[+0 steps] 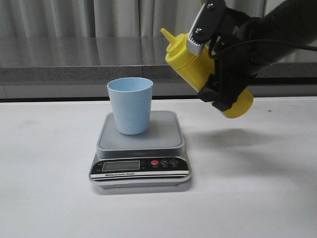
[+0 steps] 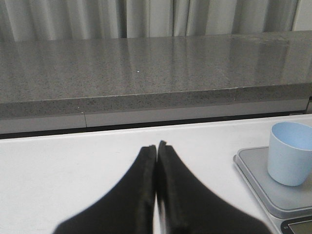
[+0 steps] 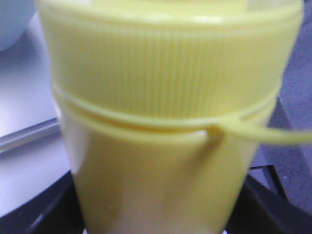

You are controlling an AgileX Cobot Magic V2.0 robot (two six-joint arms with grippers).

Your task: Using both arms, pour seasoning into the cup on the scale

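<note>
Front view shows your right fingers point(image 1: 214, 74) clamping the seasoning point(image 1: 208, 74), tilted nozzle-first toward the cup point(image 1: 130, 105) lower left on the scale point(image 1: 140, 148), while left fingers point(image 2: 157, 161) rest pressed together.

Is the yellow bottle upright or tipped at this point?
Tipped. The yellow bottle, held off the table by the right gripper, leans with its nozzle pointing up-left toward the cup on the scale.

Lab bench, white table point(image 1: 44, 198); grey curtains point(image 1: 74, 17)
</note>
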